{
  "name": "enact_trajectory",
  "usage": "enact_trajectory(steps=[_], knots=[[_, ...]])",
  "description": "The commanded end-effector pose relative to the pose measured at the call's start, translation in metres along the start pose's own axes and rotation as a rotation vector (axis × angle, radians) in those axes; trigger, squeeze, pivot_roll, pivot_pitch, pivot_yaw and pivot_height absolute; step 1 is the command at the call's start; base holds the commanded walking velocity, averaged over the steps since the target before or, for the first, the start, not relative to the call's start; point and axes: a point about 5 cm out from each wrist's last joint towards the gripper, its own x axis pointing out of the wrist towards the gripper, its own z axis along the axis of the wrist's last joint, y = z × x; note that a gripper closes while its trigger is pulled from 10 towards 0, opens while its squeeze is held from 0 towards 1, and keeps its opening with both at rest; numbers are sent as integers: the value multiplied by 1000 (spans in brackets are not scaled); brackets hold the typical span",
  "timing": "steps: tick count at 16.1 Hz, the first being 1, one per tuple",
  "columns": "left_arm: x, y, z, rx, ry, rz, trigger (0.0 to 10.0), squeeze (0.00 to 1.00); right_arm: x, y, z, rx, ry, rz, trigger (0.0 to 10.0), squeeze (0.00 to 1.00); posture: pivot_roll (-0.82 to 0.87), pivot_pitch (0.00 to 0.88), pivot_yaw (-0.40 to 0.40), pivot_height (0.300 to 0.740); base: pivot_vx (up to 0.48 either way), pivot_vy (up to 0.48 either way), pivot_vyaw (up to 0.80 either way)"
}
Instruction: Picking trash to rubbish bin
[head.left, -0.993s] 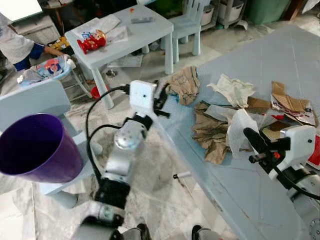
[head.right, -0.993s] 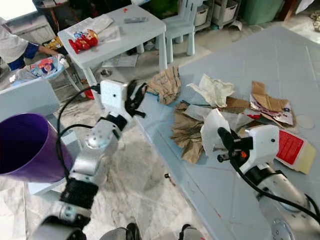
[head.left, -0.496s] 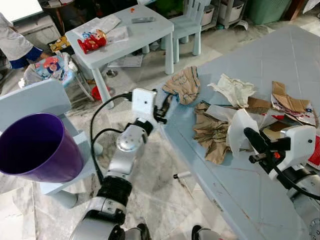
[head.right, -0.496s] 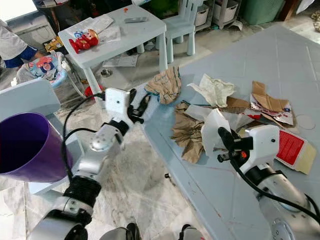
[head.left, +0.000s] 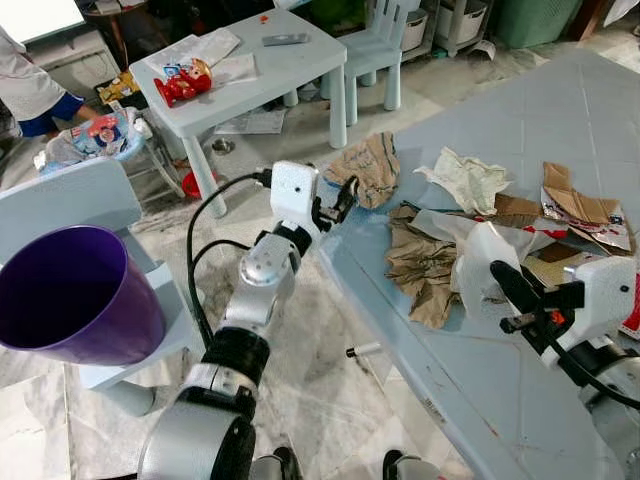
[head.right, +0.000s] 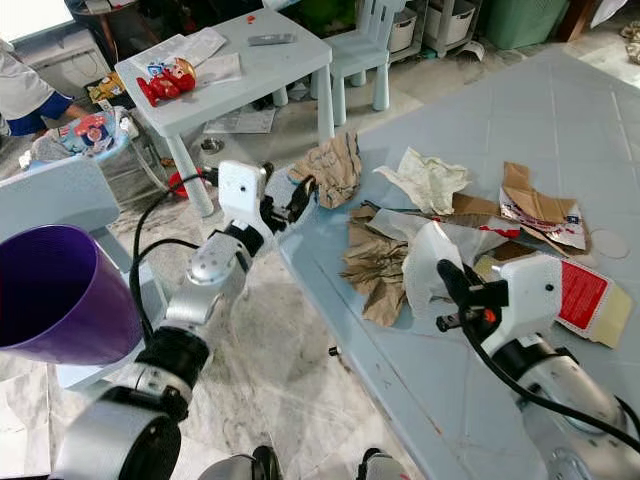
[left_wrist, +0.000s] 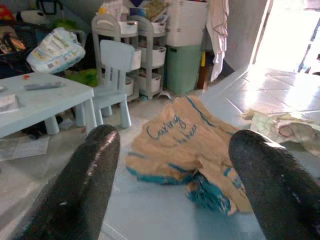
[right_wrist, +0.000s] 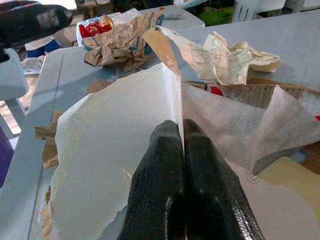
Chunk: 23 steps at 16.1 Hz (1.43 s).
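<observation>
A purple bin (head.left: 70, 295) stands at the left on a low pale-blue stand. On the big pale-blue table (head.left: 500, 400) lies scattered paper trash. My left gripper (head.left: 340, 197) hovers at the table's near-left corner, open, its fingers (left_wrist: 95, 165) pointing at a crumpled brown paper bag with blue print (left_wrist: 190, 145), just short of it. My right gripper (head.left: 503, 275) is shut on the edge of a white paper sheet (right_wrist: 115, 150) that stands up from the pile; the fingers (right_wrist: 170, 165) pinch its fold.
More trash lies beyond: crumpled brown paper (head.left: 420, 265), a white wad (head.left: 465, 178), torn cardboard (head.left: 580, 210). A small table (head.left: 250, 75) with a red toy and a child's chair (head.left: 385, 40) stand behind. A person (head.left: 30, 90) is at the far left.
My left gripper has dipped a little and barely moved sideways, already near the brown bag. The right gripper still holds the white sheet, barely moved.
</observation>
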Motion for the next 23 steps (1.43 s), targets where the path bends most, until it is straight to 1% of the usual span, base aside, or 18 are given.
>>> enact_trajectory(steps=[1, 3, 4, 5, 6, 7, 8, 10, 13, 14, 18, 23], knots=[[4, 1, -1, 25, 15, -13, 10000, 1000, -7, -2, 7, -23, -11, -22, 0, 0, -277, 224, 42, 740, 0, 0, 0], [6, 3, -3, 39, 39, -6, 10000, 1000, -11, -4, 10, -33, -10, -37, 0, 0, -296, 231, 42, 740, 0, 0, 0], [8, 3, -5, 18, 52, -22, 10000, 1000, -15, -5, 11, -38, -7, -46, 0, 0, -313, 238, 41, 740, 0, 0, 0], [10, 1, -5, 9, 59, -38, 10000, 882, -17, -5, 12, -39, -6, -47, 0, 0, -324, 243, 39, 740, 0, 0, 0], [10, 0, -5, 8, 63, -45, 10000, 882, -17, -5, 13, -40, -6, -48, 0, 0, -324, 243, 39, 740, 0, 0, 0], [11, -2, -6, 7, 72, -56, 10000, 541, -18, -4, 14, -39, -7, -46, 0, 0, -332, 245, 38, 740, 0, 0, 0], [13, -8, -8, 4, 82, -82, 10000, 0, -19, -1, 17, -33, -10, -39, 0, 0, -341, 248, 38, 740, 0, 0, 0], [14, -17, -11, -6, 90, -115, 10000, 0, -19, 4, 22, -27, -19, -26, 0, 0, -354, 254, 35, 740, 0, 0, 0], [16, -21, -14, -12, 111, -125, 10000, 0, -20, 9, 21, -17, -10, -12, 0, 0, -365, 263, 33, 740, 0, 0, 0], [15, -21, -16, -16, 126, -133, 0, 0, -20, 13, 20, -5, -4, -2, 0, 0, -369, 268, 35, 740, 0, 0, 0], [15, -17, -15, -20, 119, -135, 0, 0, -21, 17, 19, 11, 9, 3, 0, 0, -359, 275, 38, 740, 0, 0, 0], [15, -13, -13, -17, 103, -140, 0, 0, -17, 20, 17, 25, 12, 13, 0, 0, -343, 274, 43, 740, 0, 0, 0]])
